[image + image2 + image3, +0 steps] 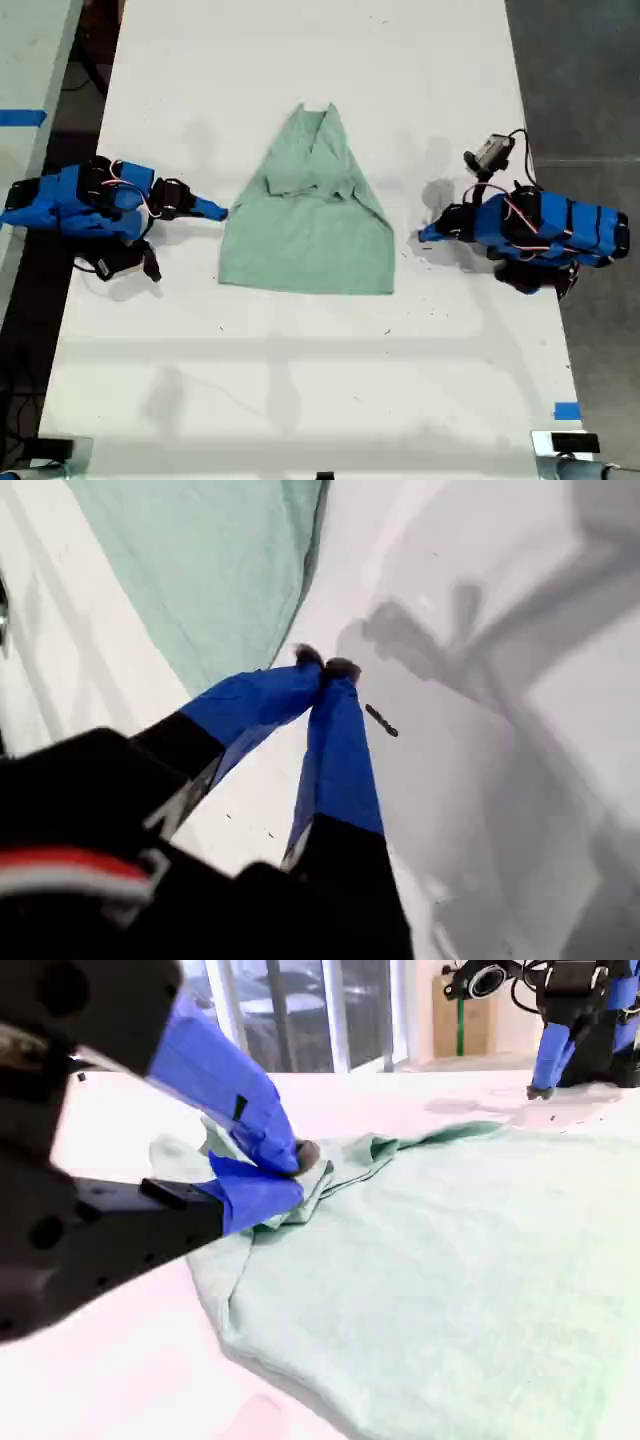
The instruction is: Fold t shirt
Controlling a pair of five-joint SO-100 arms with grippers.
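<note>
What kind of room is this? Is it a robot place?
Probably a robot lab or workshop: two blue robot arms sit at a long white table with a t shirt, and blue tape marks the table edge.

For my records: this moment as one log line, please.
t shirt: partly folded | first tool: shut, beside cloth | second tool: shut on edge

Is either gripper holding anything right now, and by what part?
My second gripper is pinched on the t shirt at its bunched side edge, on the exterior view's left. My first gripper is shut on nothing, beside the shirt.
</note>
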